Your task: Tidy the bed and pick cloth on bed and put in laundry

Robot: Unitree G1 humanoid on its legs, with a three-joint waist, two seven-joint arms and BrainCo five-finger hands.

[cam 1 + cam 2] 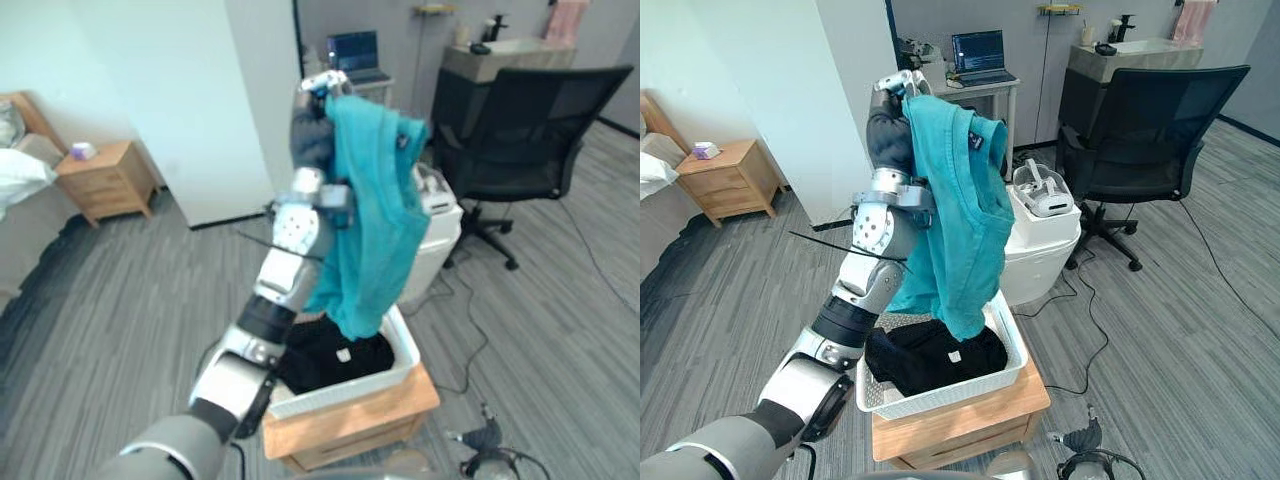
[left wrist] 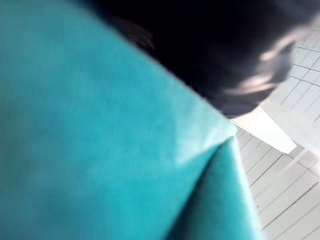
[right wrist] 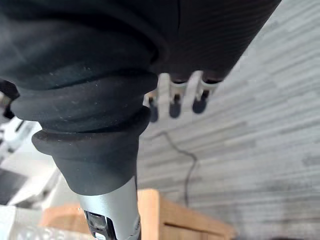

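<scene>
My left hand [image 1: 888, 125] is raised high in the upper centre of the frame, with its silver fingers curled over the top edge of the teal cloth [image 1: 960, 200] and clamped on it. The cloth hangs in long folds down the centre of the frame, beside my forearm. In the left wrist view the same teal fabric [image 2: 100, 150] lies right against the camera.

The cloth's lowest fold dangles over the open top of the white laundry basket [image 1: 940, 395], at the lower centre. I can't tell whether it touches what lies inside. A black garment [image 1: 935, 360] sits crumpled in the basket and covers most of its bottom. The basket rests on a low wooden stand [image 1: 960, 420].

My right hand [image 3: 175, 92] shows in its own wrist view with its fingers straight and apart. It holds nothing and hangs above the grey plank floor [image 3: 280, 125].

Just behind the basket, right of centre, stands a white cabinet [image 1: 1040, 250] with a white headset [image 1: 1040, 195] on top. A black office chair [image 1: 1140, 130] is at the upper right. An open laptop [image 1: 980, 50] sits on a desk at the top centre. A wooden nightstand [image 1: 730, 180] stands at the upper left, and the edge of the bed [image 1: 655, 215] runs along the left border.
</scene>
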